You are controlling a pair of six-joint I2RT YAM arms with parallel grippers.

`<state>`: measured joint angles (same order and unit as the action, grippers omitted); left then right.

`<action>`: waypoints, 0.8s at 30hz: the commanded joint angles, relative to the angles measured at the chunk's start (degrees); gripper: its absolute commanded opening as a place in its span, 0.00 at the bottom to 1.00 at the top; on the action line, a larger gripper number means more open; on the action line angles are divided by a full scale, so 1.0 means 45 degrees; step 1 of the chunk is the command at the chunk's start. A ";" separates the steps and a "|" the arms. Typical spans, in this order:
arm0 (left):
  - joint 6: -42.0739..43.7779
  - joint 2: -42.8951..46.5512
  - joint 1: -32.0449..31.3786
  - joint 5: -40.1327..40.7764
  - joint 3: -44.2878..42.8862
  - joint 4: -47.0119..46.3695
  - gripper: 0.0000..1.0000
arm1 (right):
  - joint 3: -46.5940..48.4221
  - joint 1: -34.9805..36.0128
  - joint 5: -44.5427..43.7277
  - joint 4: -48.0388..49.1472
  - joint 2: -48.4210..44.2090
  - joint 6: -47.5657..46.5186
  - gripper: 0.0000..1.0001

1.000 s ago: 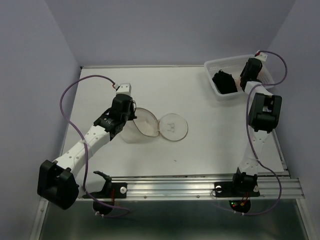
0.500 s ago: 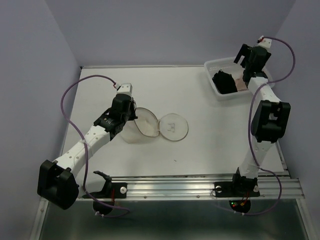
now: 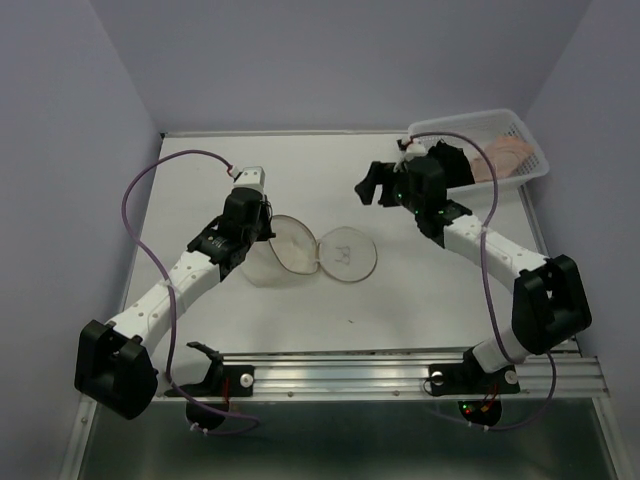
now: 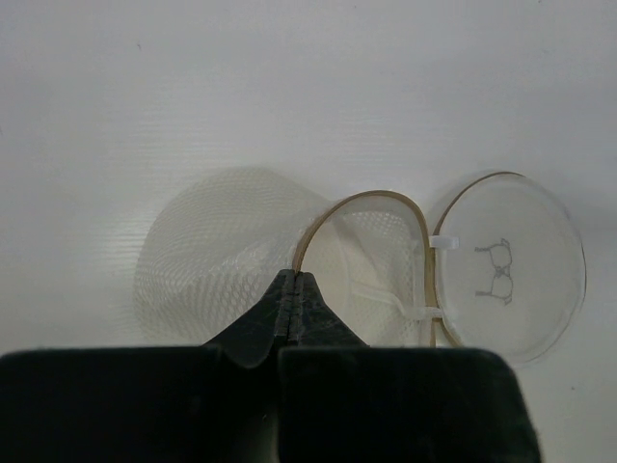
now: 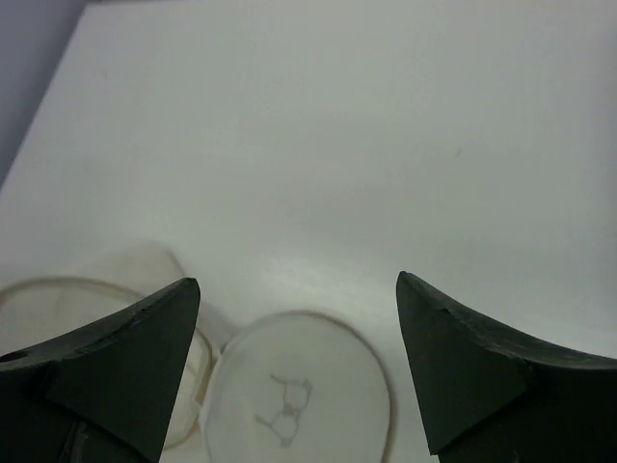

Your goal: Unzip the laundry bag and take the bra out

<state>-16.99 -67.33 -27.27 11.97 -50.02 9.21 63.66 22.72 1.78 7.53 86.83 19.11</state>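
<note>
Laundry bag (image 3: 296, 247): round white mesh pouch with a tan ring rim (image 4: 371, 198), lying unzipped on my tabletop (image 3: 420, 300), left of centre. Its two halves are spread side by side, so the long axis runs left to right. The domed mesh half is on the left; the flat see-through half (image 4: 506, 265), with a small printed mark, is on the right, hinged where they meet. No garment visible inside the mesh

Left tool (image 4: 294, 283): fingers together, pinched on the near-left stretch of the rim. This arm is the nearer one, touching the bag

Right tool (image 5: 297, 282): fingers wide apart, nothing between them. It hangs above the tabletop just beyond the flat half, on its far-right side. From its own camera the bag sits low and ahead, the flat half between the fingers and the mesh half toward the left finger. Any reach for the bag by this arm would run near-left and down

Basket (image 3: 462, 118): white plastic, far right corner, well apart from the bag. It holds a pinkish cloth (image 3: 505, 155), by my judgement the bra, with a dark cloth (image 3: 452, 165) beside it

Status, judged: zip undone, bra out; what is left is more work on the bag, with my right tool coming back towards it

Surface: plain white, matt, flat; metal rail (image 3: 400, 375) along the near edge

Room: pale lilac walls at left, back and right
</note>
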 commanded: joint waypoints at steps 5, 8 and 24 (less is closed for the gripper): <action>0.0124 0.0314 0.0024 -0.0043 -0.0135 -0.0426 0.00 | -0.3616 0.0693 -0.0240 -0.0267 -0.0797 0.1612 0.76; 0.0163 0.0295 0.0024 0.0055 -0.0154 -0.0426 0.00 | -0.4554 0.0693 0.0150 -0.0364 -0.0993 0.1514 0.63; 0.0105 -0.0077 0.0024 -0.0276 -0.0115 -0.0543 0.00 | -0.4987 0.1064 0.0639 0.0240 0.0450 0.1475 0.46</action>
<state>-16.99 -67.81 -27.27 11.05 -50.02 8.88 40.23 26.63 4.14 5.52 86.89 25.45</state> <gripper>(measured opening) 0.026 0.466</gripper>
